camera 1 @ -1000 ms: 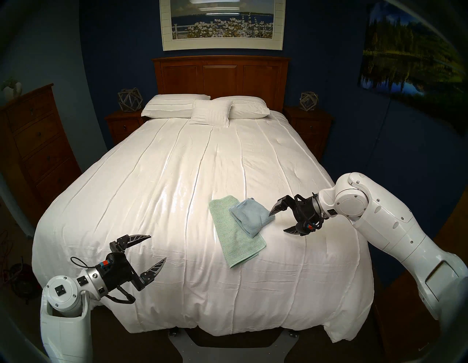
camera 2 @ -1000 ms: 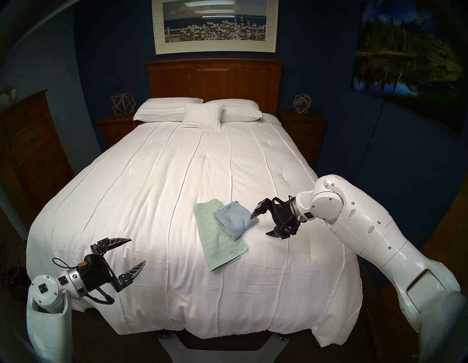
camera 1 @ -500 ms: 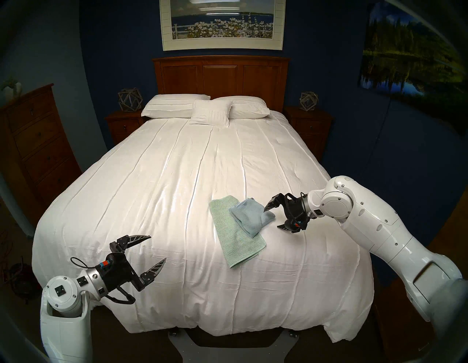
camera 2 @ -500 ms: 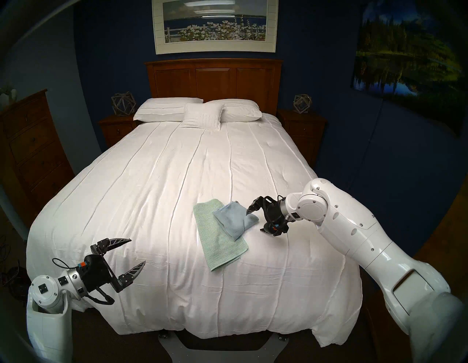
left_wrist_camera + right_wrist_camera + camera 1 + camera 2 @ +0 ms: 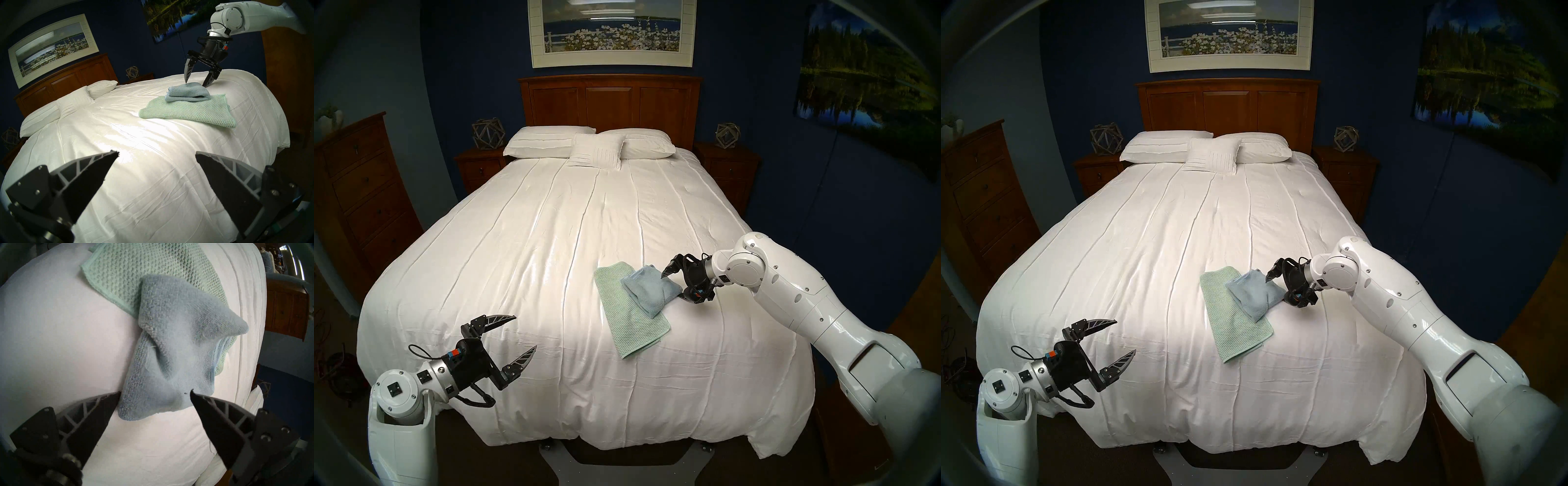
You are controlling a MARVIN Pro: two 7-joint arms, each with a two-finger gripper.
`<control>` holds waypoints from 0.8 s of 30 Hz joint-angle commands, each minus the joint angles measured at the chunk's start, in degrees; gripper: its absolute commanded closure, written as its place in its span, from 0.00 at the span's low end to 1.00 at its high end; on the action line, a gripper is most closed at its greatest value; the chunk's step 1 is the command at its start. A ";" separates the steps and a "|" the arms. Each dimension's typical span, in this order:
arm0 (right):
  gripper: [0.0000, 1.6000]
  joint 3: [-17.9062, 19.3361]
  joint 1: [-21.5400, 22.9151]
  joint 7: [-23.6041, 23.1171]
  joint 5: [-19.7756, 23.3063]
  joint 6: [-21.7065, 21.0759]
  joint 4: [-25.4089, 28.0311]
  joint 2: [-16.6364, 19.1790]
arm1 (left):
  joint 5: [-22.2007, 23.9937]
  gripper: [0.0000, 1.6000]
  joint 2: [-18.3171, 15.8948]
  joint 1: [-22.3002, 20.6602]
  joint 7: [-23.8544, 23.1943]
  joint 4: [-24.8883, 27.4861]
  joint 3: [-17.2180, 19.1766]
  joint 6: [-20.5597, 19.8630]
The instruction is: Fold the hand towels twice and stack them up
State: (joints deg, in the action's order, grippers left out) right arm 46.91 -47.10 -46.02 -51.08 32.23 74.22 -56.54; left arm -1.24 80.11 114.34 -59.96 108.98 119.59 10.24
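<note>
Bare bedspread [image 5: 524, 258] is lying open left of the green towel [image 5: 629, 325]; the blue towel [image 5: 648, 288] is sitting between the spread jaws of the right tool [image 5: 153, 392], blocking its path forward.

Bedroom: made bed [image 5: 585, 237], pillows [image 5: 551, 144], nightstands [image 5: 726, 166].

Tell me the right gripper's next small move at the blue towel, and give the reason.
Probably shut the right gripper on the blue towel. Its open fingers already straddle the towel's near corner, one tip at the edge and one over the cloth. The towel lies bunched and skewed, only partly on the green towel, so it needs regripping.
</note>
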 commanded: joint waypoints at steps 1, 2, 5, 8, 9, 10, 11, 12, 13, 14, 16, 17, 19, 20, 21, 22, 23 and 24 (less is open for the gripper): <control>0.54 0.50 2.46 1.15 -0.35 0.71 -0.11 -1.67 | 0.35 0.00 0.10 0.04 -0.11 1.03 0.06 0.06; 0.55 0.28 2.32 0.66 -0.53 0.86 0.12 -1.30 | 0.35 0.00 0.10 0.04 -0.11 1.04 0.06 0.05; 0.72 0.08 1.73 0.45 -0.94 1.60 0.34 -0.16 | 0.36 0.00 0.11 0.06 -0.11 1.07 0.07 0.03; 0.80 0.39 1.49 0.16 -1.63 1.94 -0.38 1.22 | 0.36 0.00 0.11 0.06 -0.11 1.07 0.07 0.04; 0.82 0.59 1.49 0.41 -1.73 2.39 -0.79 1.68 | 0.36 0.00 0.10 0.05 -0.10 1.06 0.07 0.04; 0.84 0.59 1.69 0.43 -2.33 2.77 -1.24 2.38 | 0.35 0.00 0.09 0.04 -0.10 1.03 0.06 0.06; 0.94 0.67 1.85 0.45 -2.81 2.95 -1.70 2.86 | 0.34 0.00 0.09 0.03 -0.10 1.01 0.05 0.07; 0.97 1.16 2.02 0.58 -2.77 3.04 -2.52 3.35 | 0.34 0.00 0.08 0.01 -0.10 0.99 0.05 0.08; 1.00 1.48 2.22 0.83 -2.91 3.37 -3.03 3.85 | 0.33 0.00 0.08 0.00 -0.09 0.97 0.04 0.09; 1.00 1.81 2.42 0.87 -3.19 3.39 -3.34 4.55 | 0.32 0.00 0.07 -0.01 -0.09 0.94 0.04 0.10; 1.00 2.94 2.60 1.30 -2.79 4.01 -3.79 5.87 | 0.31 0.00 0.06 -0.03 -0.09 0.91 0.03 0.11; 1.00 3.24 2.68 1.36 -2.85 4.48 -3.83 6.57 | 0.31 0.00 0.06 -0.03 -0.09 0.91 0.03 0.11; 1.00 4.13 2.40 1.61 -2.46 5.04 -3.80 8.07 | 0.30 0.00 0.05 -0.04 -0.08 0.89 0.02 0.11; 0.99 4.45 2.17 1.64 -2.29 5.61 -3.60 8.92 | 0.30 0.00 0.05 -0.04 -0.09 0.89 0.02 0.11; 0.99 4.46 1.96 1.60 -2.56 6.23 -3.29 9.72 | 0.30 0.00 0.06 -0.03 -0.09 0.90 0.03 0.11; 1.00 4.71 1.48 1.76 -2.42 6.82 -3.23 10.50 | 0.31 0.00 0.06 -0.03 -0.09 0.91 0.03 0.11; 1.00 5.19 1.08 1.69 -2.55 7.28 -3.37 10.81 | 0.31 0.00 0.06 -0.02 -0.09 0.92 0.03 0.11; 1.00 5.13 0.80 1.64 -2.52 7.36 -3.19 11.72 | 0.31 0.00 0.06 -0.02 -0.09 0.92 0.03 0.11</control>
State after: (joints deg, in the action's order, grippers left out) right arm 49.87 -46.26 -44.87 -54.24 37.45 69.85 -50.55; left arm -1.24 80.11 114.36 -59.96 108.99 119.59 10.25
